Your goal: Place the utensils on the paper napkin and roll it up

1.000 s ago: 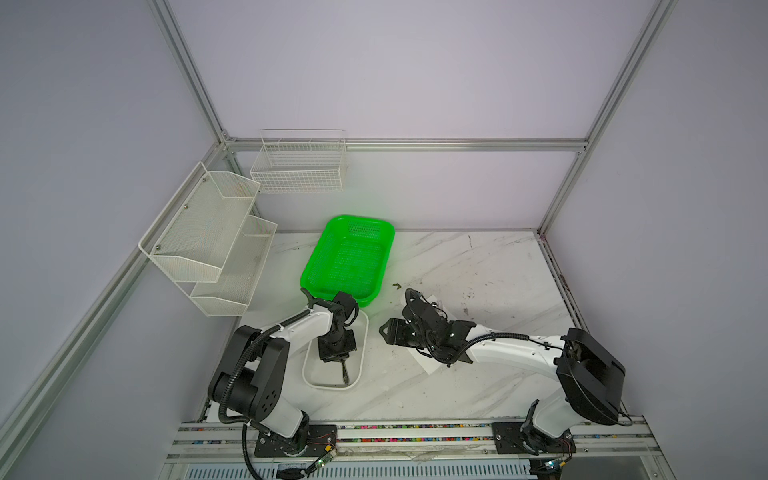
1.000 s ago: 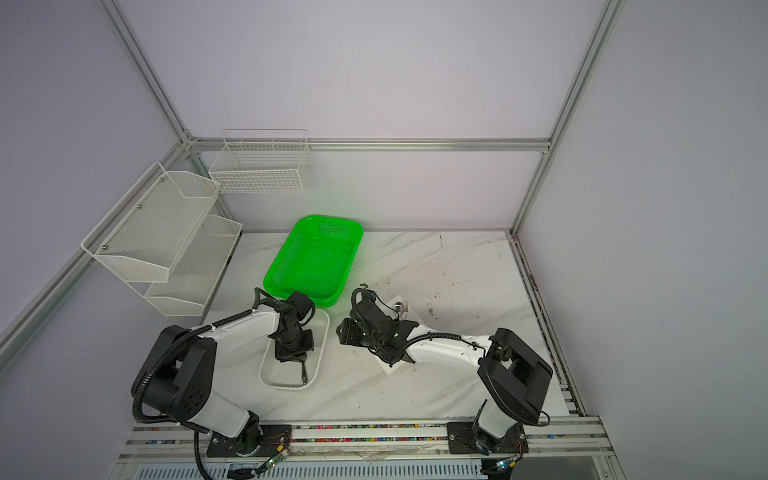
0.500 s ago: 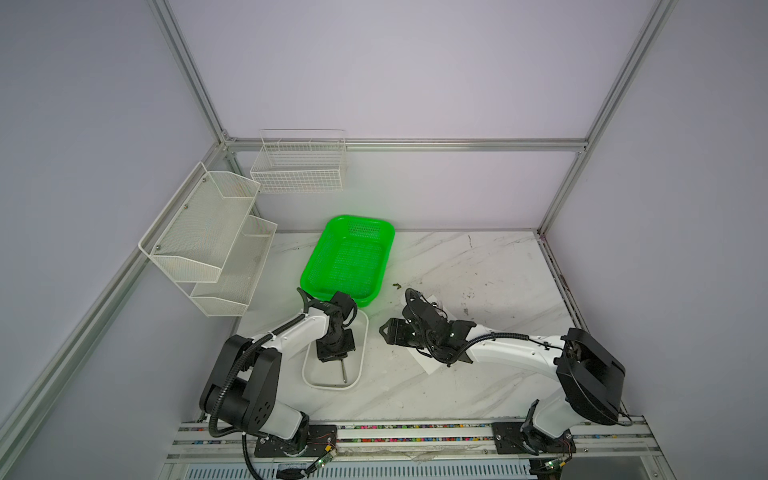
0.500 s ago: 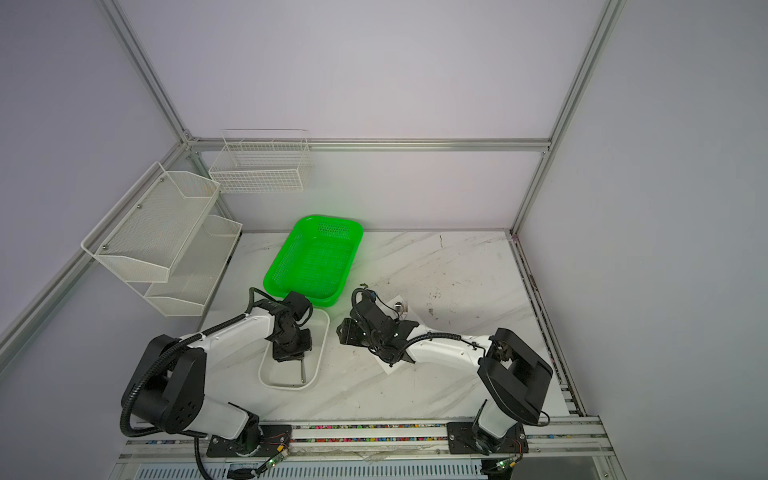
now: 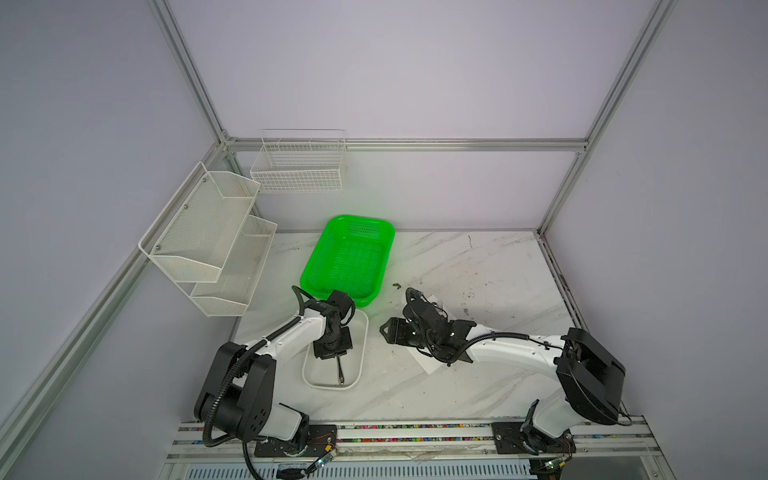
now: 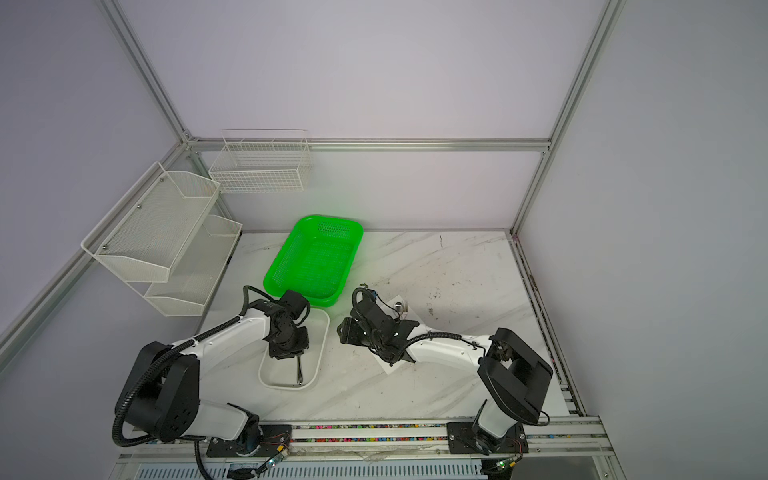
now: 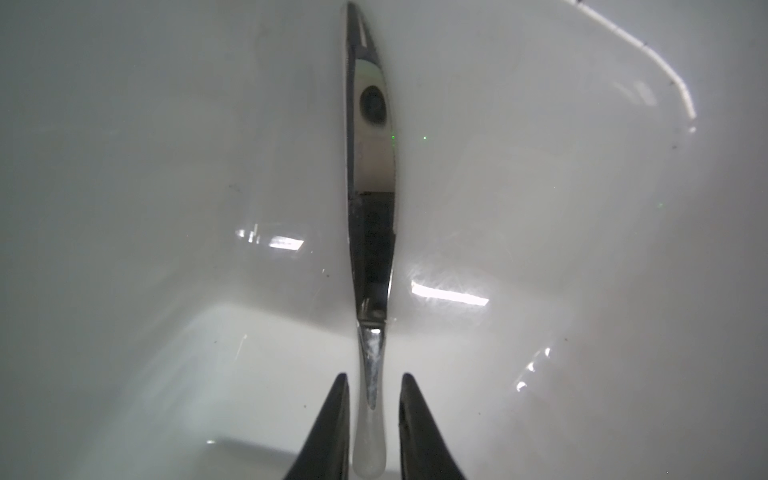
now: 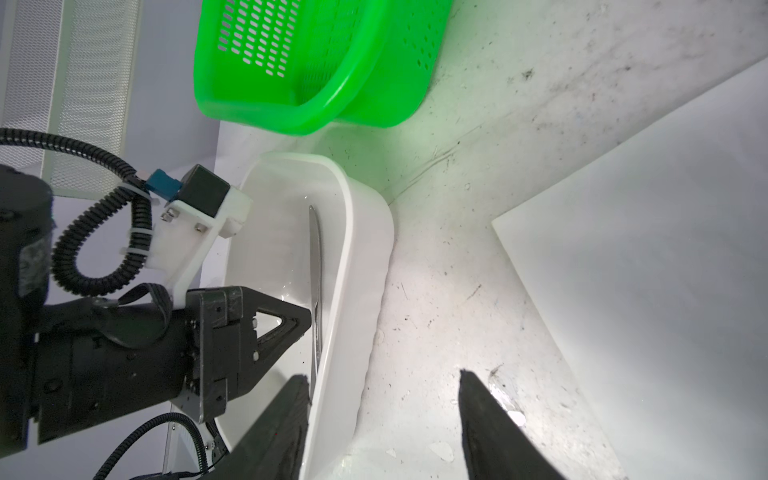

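A silver knife (image 7: 370, 208) lies lengthwise in the white tray (image 5: 363, 345); it also shows in both top views (image 5: 340, 370) (image 6: 298, 372) and in the right wrist view (image 8: 316, 291). My left gripper (image 7: 372, 378) reaches down into the tray (image 6: 322, 349), open, its fingertips (image 7: 338, 399) astride the knife's handle with a thin gap on each side. The paper napkin (image 8: 644, 249) (image 5: 428, 365) lies flat on the table, mostly under my right arm. A small silver utensil tip (image 6: 400, 306) shows at its far corner. My right gripper (image 8: 384, 399) hovers open and empty between tray and napkin (image 5: 384, 330).
A green perforated basket (image 5: 349, 257) sits just behind the tray (image 8: 357, 249), close to my left wrist. White wire shelves (image 5: 208, 241) hang on the left wall and a wire basket (image 5: 299, 166) on the back wall. The marble table (image 5: 478, 266) stretches right.
My left gripper's jaws have parted slightly off the knife handle, and the left arm's elbow has shifted leftward. The right arm has not moved.
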You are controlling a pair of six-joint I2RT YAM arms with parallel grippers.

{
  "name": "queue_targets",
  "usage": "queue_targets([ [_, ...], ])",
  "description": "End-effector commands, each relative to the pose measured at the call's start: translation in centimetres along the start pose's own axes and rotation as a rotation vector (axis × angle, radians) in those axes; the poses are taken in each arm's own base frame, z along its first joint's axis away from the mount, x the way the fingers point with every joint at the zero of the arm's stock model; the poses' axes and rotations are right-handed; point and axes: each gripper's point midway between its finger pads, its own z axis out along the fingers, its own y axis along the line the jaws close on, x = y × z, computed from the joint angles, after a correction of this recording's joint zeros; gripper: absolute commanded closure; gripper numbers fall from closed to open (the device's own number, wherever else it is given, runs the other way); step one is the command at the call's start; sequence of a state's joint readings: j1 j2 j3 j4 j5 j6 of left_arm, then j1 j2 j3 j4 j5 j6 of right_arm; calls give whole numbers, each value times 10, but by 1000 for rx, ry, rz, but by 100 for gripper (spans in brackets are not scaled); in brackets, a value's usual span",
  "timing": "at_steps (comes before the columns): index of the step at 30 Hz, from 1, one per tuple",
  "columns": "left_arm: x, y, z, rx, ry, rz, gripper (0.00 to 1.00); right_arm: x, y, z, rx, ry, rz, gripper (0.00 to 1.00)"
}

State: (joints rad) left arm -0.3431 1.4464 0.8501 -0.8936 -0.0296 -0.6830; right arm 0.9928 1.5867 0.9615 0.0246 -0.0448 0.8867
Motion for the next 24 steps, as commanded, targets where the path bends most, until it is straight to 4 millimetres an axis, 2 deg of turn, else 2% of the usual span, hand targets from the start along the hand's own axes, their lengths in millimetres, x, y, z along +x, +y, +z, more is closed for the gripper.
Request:
queue_targets([
  [1, -13, 1, 1, 42, -40, -17, 75, -4, 1, -9, -7, -11, 8, 40],
  [7, -24, 5, 13, 40, -24, -23, 74, -3, 0, -8, -3, -11, 9, 40],
  [10, -27, 1, 18, 56, -7, -20, 74, -2, -1, -7, -1, -7, 7, 40],
  [18, -19, 2, 38, 33, 66, -12, 75, -1, -2, -6, 2, -4, 8, 40],
  [24, -14, 7, 47, 13, 78, -33, 83, -1, -2, -5, 2, -1, 9, 40],
])
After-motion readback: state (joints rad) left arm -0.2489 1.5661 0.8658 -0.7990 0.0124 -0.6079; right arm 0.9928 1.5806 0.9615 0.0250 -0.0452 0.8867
